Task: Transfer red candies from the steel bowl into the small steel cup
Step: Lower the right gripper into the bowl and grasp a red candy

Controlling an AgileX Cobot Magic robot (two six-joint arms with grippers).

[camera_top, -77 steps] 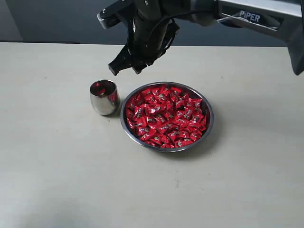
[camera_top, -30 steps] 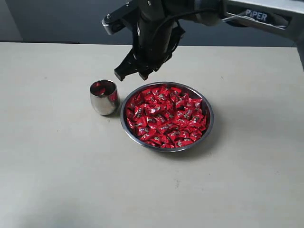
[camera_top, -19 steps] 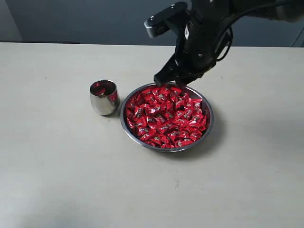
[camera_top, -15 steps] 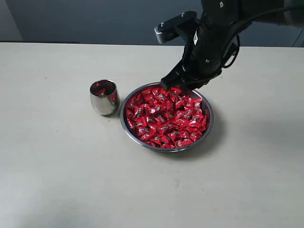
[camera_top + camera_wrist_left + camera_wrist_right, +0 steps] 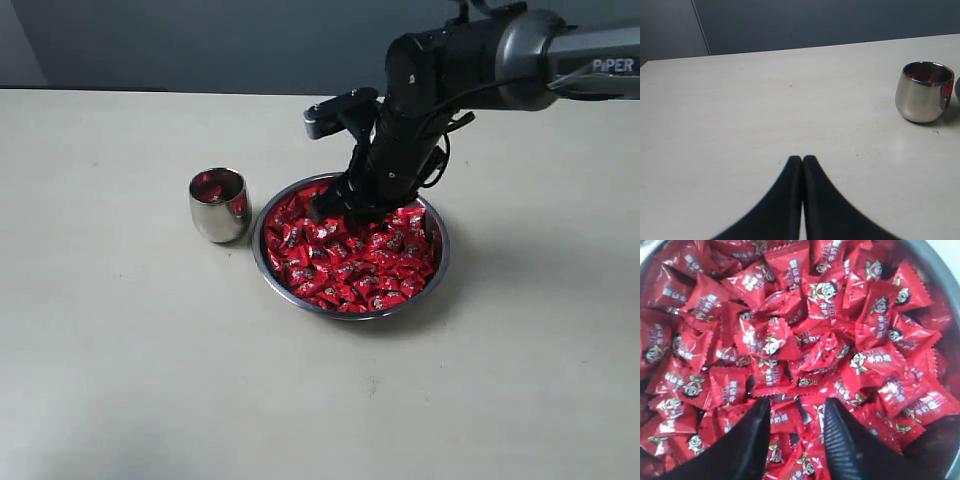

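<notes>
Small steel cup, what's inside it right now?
Red candy shows inside the cup, at least one piece. The cup's wall hides the bottom, so no count is possible.

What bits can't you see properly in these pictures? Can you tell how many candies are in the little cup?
- Red candies at the far side of the steel bowl: in the exterior view, the right gripper and its arm cover them.
- How many candies the small steel cup holds: the left wrist view sees it side-on, so its wall hides the inside. In the exterior view it is too small to tell.
- The bowl's full rim: in the right wrist view, the picture edges cut it off.
</notes>
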